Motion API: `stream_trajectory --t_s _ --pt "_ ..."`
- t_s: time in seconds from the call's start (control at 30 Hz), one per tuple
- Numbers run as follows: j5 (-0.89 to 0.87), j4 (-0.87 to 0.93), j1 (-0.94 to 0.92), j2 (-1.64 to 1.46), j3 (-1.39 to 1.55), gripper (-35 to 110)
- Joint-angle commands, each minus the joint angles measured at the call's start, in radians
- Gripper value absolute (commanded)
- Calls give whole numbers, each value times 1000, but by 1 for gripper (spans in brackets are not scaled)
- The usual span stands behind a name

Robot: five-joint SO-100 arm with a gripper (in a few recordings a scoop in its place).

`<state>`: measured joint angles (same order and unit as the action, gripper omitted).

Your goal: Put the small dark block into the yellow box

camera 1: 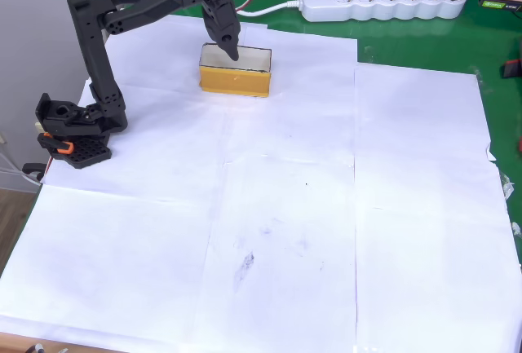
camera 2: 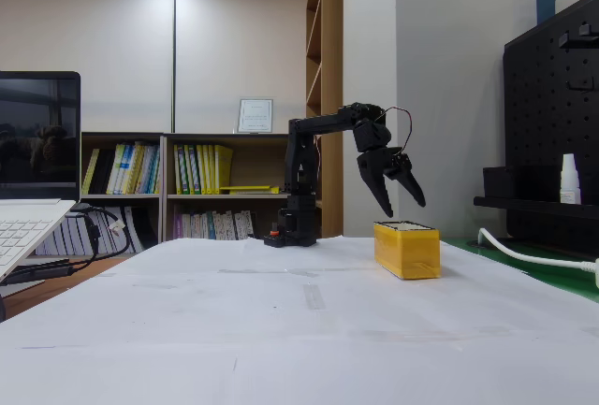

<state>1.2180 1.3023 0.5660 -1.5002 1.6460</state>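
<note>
- Fixed view first: your jaws (camera 2: 404, 207) are spread apart, the two black fingers splayed like a wide V with nothing visible between them.
- They hang just above the top of the yellow box (camera 2: 407, 250), tips apart from its rim (the gap is plain from this side).
- From the overhead view, the jaws (camera 1: 232, 51) point down over the left part of the yellow box (camera 1: 236, 81), above its cream-white top.
- You won't find the small dark block on the paper; whether it lies inside the box I cannot tell.
- The box sits on the white paper sheets (camera 1: 326, 206) that cover the table, toward the far side, near the arm.
- Your arm (camera 1: 122, 11) reaches from its base (camera 1: 73, 129) at the left edge of the overhead view, elbow high, forearm stretched toward the box.
- Beyond the paper, a white power strip (camera 1: 379, 1) lies on the green mat (camera 1: 489, 51), its cable running toward the arm.
- Off to the left in the fixed view, a laptop (camera 2: 33, 190) stands open, with bookshelves (camera 2: 178, 185) behind.
</note>
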Motion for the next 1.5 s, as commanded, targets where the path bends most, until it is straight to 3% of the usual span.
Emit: stream_trajectory --t_s 0.0,0.27,0.67,0.87,1.1,1.47 --pt "20 -3 -5 32 23 39" --pt "23 20 -26 123 37 39" --pt "149 178 -256 667 17 39" --pt "252 225 -515 1046 -420 38" --pt "385 179 -583 1382 -936 0" --pt "499 140 -574 1643 -1417 0"
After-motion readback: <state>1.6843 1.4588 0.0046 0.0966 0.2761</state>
